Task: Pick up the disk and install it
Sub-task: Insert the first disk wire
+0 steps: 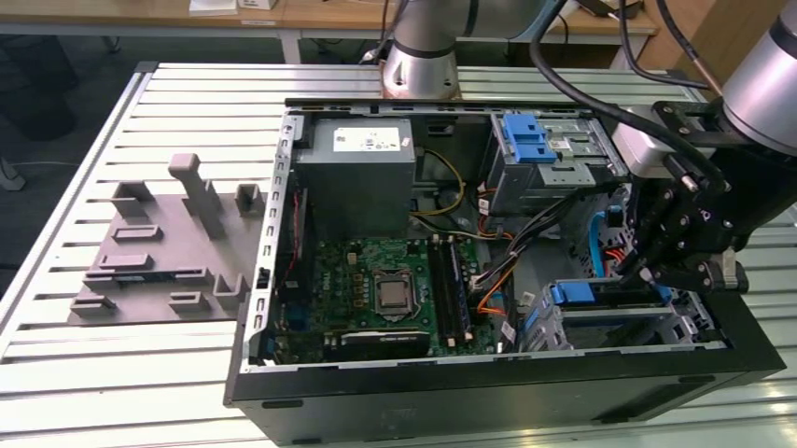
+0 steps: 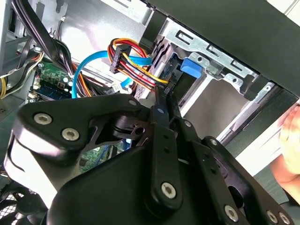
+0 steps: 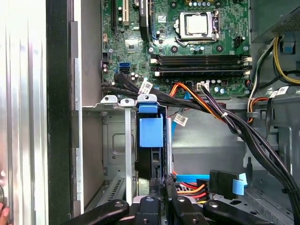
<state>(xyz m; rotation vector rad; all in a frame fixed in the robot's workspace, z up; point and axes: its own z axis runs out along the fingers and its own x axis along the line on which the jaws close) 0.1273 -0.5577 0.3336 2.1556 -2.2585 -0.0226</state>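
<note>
In the lower drive cage (image 3: 117, 154) of the open computer case (image 1: 498, 392), the disk (image 3: 151, 136) stands on edge in a slot, its blue rail and tab facing outward and its dark body running down between the cage's metal walls. In the first wrist view the gripper (image 3: 161, 190) is right at the disk's near end, its black fingers (image 3: 165, 185) drawn close together on either side of that thin edge and seemingly pinching it; whether they truly press on it is hard to tell. In the second wrist view the gripper (image 2: 161, 101) is by another, smaller blue tab (image 2: 191, 67), beside a bundle of coloured cables (image 2: 133, 70) and a blue data cable (image 2: 89, 65). In the exterior view the gripper (image 1: 648, 271) hangs over the cage at the case's near corner on the exterior view's right. Further in lie the green motherboard (image 1: 386, 289), the grey power-supply box (image 1: 361, 177) and an upper cage with a blue latch (image 1: 529, 140). The case rests on a ribbed metal counter (image 1: 75, 187), alongside a grey fixture plate (image 1: 162, 252).
</note>
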